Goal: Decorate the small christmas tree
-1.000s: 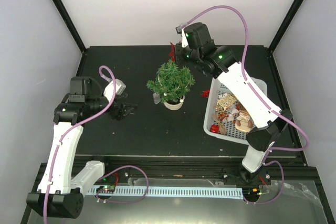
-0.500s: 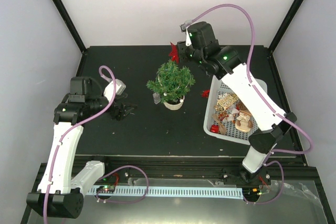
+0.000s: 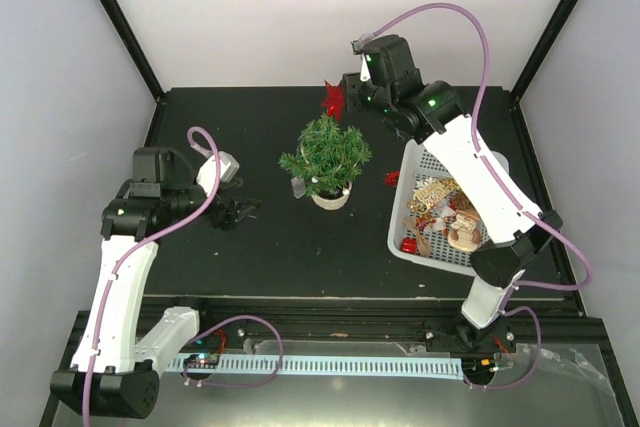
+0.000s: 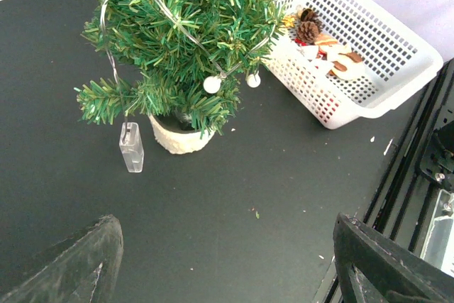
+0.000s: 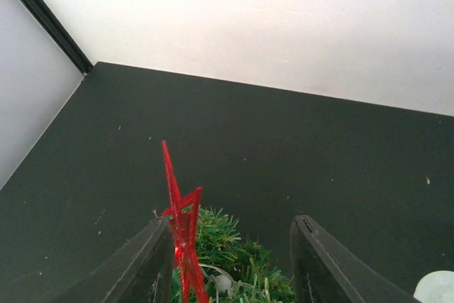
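The left jaws gape wide and empty, well above the bench point(image 4: 234, 246), with the small christmas tree point(image 4: 177, 40) ahead of them and well apart. The right arm point(image 3: 470, 167) is much nearer: the treetop shows directly beneath the right jaws, between the fingers point(image 5: 142, 267). These stand partly apart, and a red star point(image 5: 181, 225) stands upright and edge-on against one finger's inner face. I cannot tell whether it is gripped or only hung there. The way to the tree looks to be straight down.

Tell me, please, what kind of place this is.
Probably a robot test cell: plain white walls, black corner posts, and two white robot arms bolted at the near edge of a black tabletop.
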`<state>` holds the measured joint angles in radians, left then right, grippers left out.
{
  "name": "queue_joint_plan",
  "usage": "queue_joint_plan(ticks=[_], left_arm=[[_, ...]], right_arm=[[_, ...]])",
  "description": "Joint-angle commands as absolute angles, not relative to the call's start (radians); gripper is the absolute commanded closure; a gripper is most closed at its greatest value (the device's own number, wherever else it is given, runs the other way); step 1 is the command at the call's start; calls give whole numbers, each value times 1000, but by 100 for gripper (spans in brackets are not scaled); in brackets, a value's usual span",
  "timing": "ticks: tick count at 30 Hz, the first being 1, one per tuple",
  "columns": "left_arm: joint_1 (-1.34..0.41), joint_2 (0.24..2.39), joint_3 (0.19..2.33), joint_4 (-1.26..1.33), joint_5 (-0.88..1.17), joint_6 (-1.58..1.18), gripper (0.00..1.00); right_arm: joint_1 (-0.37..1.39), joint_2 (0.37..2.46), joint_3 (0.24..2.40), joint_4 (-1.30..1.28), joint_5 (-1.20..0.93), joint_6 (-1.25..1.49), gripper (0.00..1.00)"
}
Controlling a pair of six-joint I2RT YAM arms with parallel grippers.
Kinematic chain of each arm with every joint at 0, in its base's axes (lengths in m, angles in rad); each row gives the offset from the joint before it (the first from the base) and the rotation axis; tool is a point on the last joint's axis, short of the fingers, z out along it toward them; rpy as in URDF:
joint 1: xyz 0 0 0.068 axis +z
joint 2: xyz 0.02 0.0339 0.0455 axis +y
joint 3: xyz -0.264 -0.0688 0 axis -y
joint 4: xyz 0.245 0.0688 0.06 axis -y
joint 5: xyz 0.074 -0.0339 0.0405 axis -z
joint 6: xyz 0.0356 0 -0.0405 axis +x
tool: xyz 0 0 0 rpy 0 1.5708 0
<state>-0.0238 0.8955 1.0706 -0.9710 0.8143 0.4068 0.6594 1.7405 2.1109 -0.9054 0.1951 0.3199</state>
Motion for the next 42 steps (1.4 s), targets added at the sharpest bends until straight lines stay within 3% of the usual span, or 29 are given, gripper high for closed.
queue_joint_plan(ticks=[1, 13, 24, 30, 42], left_arm=[[-28, 882, 1069, -959, 819, 401, 18], [-29, 878, 1064, -959, 822, 407, 18], [-29, 889, 1072, -967, 836, 410, 18], [-28, 894, 1074, -966, 835, 408, 18], [-29, 890, 1071, -962, 836, 403, 18]], right_arm=[[634, 1769, 2121, -886, 130, 345, 53], [629, 1812, 2111, -847, 36, 340, 54], [630, 1844, 2103, -857, 16, 298, 67], [629, 1835, 2105, -867, 35, 278, 90], [670, 1836, 2152, -913, 109, 228, 93]])
